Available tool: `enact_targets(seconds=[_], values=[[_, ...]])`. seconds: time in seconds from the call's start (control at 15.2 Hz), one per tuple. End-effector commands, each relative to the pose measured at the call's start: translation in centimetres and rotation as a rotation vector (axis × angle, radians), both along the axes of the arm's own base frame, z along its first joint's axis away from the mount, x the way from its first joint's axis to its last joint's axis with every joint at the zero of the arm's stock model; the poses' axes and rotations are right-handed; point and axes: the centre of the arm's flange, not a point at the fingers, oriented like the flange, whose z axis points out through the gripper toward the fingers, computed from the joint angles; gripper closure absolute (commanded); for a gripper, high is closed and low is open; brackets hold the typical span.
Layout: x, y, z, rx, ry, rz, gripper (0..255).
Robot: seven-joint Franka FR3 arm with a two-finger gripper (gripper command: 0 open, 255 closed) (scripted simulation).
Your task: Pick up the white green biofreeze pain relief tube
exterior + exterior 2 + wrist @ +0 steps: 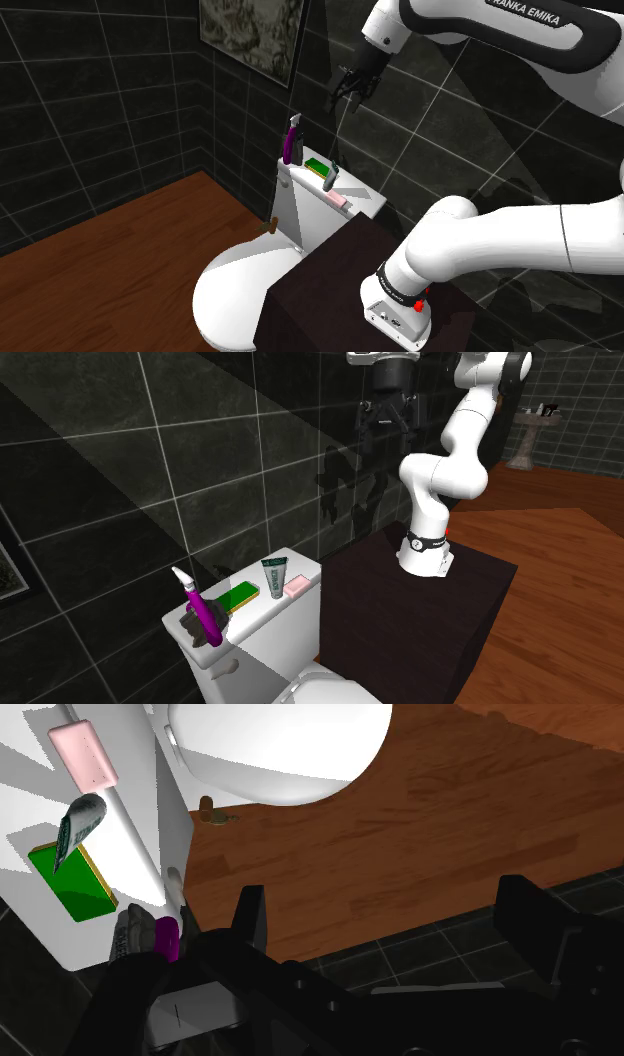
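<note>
My fingers (349,92) are hanging released and spread apart, high above the toilet tank (297,212) and well apart from everything on it. The tube (273,577), white with green, is sitting on the tank's lid between a green box (237,595) and a pink bar (297,585). It is probably light, soft and slightly slippery, so I am judging a gentle pinch across its middle safest.

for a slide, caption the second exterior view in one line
Arm raised, jaws open, clear of a toilet tank where the white-green tube sits between green box and pink bar
</note>
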Motion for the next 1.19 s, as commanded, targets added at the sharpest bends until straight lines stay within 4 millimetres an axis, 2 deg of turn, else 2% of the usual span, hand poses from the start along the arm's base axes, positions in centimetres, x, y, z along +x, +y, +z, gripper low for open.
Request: enact_targets(seconds=[0.0, 0.53, 1.12], values=[[0.0, 0.0, 0.0, 0.0, 0.0, 0.0, 0], [2.9, -4.3, -8.4, -0.052, -0.026, -0.122, 0], [5.7, -10.0, -17.5, -0.11, -0.055, -0.26, 0]])
